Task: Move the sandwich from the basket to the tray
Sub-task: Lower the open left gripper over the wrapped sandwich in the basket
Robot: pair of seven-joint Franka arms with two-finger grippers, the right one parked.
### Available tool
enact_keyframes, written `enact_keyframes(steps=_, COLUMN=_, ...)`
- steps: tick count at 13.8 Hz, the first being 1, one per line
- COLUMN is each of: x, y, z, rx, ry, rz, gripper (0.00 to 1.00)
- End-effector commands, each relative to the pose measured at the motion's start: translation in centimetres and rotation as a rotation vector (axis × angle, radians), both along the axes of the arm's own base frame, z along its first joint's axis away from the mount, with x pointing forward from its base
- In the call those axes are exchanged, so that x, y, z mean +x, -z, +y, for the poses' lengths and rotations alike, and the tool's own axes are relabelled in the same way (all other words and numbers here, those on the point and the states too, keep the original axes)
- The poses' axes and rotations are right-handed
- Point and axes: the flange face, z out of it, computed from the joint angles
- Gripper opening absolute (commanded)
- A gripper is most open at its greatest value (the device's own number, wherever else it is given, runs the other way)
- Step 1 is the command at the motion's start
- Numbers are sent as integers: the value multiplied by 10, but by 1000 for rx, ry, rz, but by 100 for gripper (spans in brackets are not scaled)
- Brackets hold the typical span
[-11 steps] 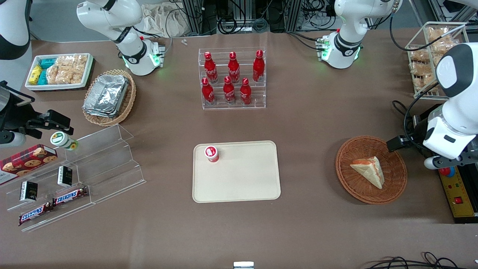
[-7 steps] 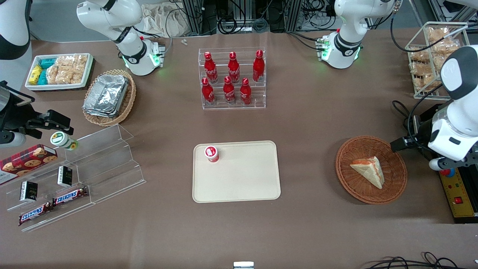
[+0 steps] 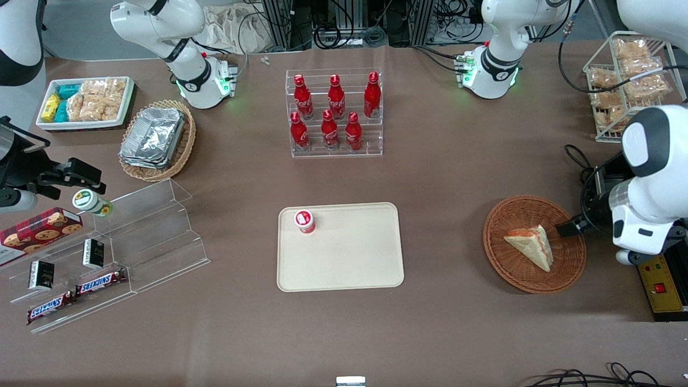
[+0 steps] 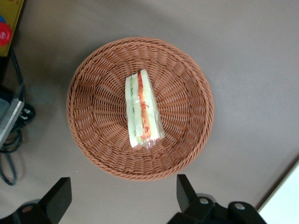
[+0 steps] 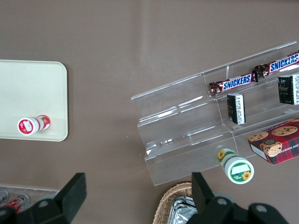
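Note:
The sandwich [image 3: 531, 244], a pale bread wedge with red and green filling along its edge [image 4: 142, 109], lies in the round reddish-brown basket [image 3: 492, 252] toward the working arm's end of the table. My gripper [image 3: 570, 228] hangs over the basket's rim on the side away from the tray. In the left wrist view the gripper [image 4: 122, 200] is open, its dark fingers [image 4: 187, 193] wide apart near the basket's rim, holding nothing. The cream tray [image 3: 349, 258] lies mid-table, and a corner of the tray [image 4: 285, 205] shows in the left wrist view.
A small red-capped bottle [image 3: 304, 221] stands on the tray's corner. A clear rack of red bottles [image 3: 334, 113] sits farther from the camera. A yellow control box [image 3: 660, 285] and cables [image 3: 583, 161] lie beside the basket, and a wire rack of snacks [image 3: 629, 80] stands farther back.
The working arm has lowered the gripper a little, keeping it near the basket's rim. The sandwich and basket have not moved.

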Motion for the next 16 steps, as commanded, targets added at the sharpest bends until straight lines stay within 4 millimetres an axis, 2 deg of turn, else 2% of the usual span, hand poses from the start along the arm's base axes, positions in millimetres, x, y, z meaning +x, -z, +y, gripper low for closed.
enact_keyframes(steps=1, x=4, y=32, z=2, rx=13, ry=-107, rz=8, gripper=100)
enact_keyframes(steps=2, x=4, y=42, z=2, rx=13, ry=-115, rz=3, gripper=100)
enact_keyframes(steps=5, x=7, y=92, z=2, rx=17, ry=-188, rz=8, gripper=100)
enact_keyframes(steps=7, x=10, y=116, z=2, rx=18, ry=-204, rz=13, gripper=100)
enact_keyframes(steps=12, x=1, y=150, z=1, rx=21, ry=-223, rz=30, gripper=100)
enact_keyframes(steps=16, x=-5, y=162, z=1, rx=16, ry=-232, rz=23, gripper=100)
